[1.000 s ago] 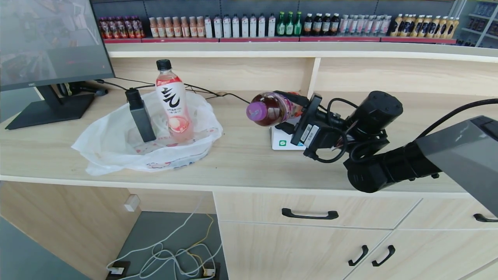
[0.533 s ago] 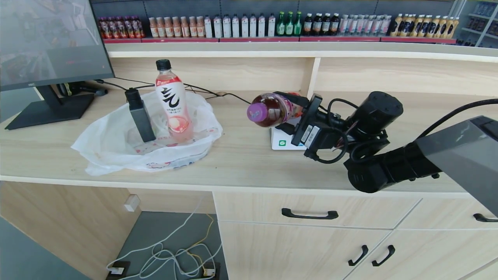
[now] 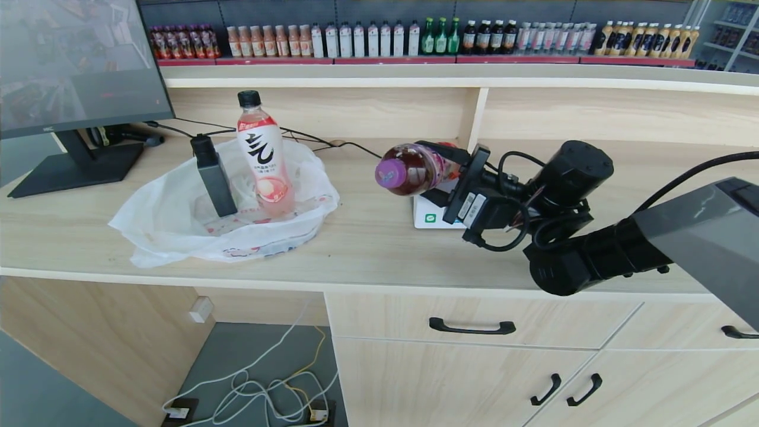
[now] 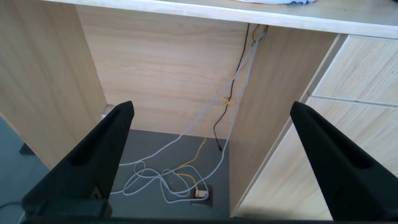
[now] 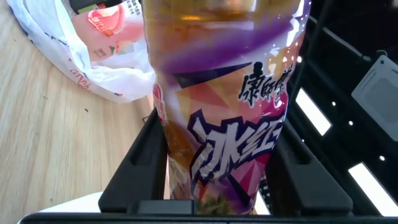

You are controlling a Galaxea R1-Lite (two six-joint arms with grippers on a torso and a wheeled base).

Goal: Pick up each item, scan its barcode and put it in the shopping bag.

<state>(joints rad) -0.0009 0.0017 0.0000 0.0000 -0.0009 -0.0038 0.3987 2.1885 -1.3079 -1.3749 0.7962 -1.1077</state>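
Observation:
My right gripper (image 3: 440, 171) is shut on a purple-capped bottle of dark tea (image 3: 412, 168), held on its side above the white scanner pad (image 3: 430, 214) on the counter. In the right wrist view the bottle (image 5: 221, 106) stands between both fingers (image 5: 140, 162). The white shopping bag (image 3: 178, 228) lies open on the counter's left part, with a pink bottle (image 3: 264, 155) and a dark grey bottle (image 3: 212, 177) standing in it. My left gripper (image 4: 211, 162) hangs open below the counter edge, facing the floor and its cables.
A monitor (image 3: 71, 65) on a black stand sits at the counter's far left. Cables (image 3: 314, 141) run along the back of the counter. A wooden divider (image 3: 477, 115) rises behind the scanner pad. Shelves of bottles (image 3: 415, 38) line the back wall. Drawers (image 3: 474, 326) sit below the counter.
The held bottle and right gripper have barely shifted, a touch lower over the scanner pad. Nothing else has moved.

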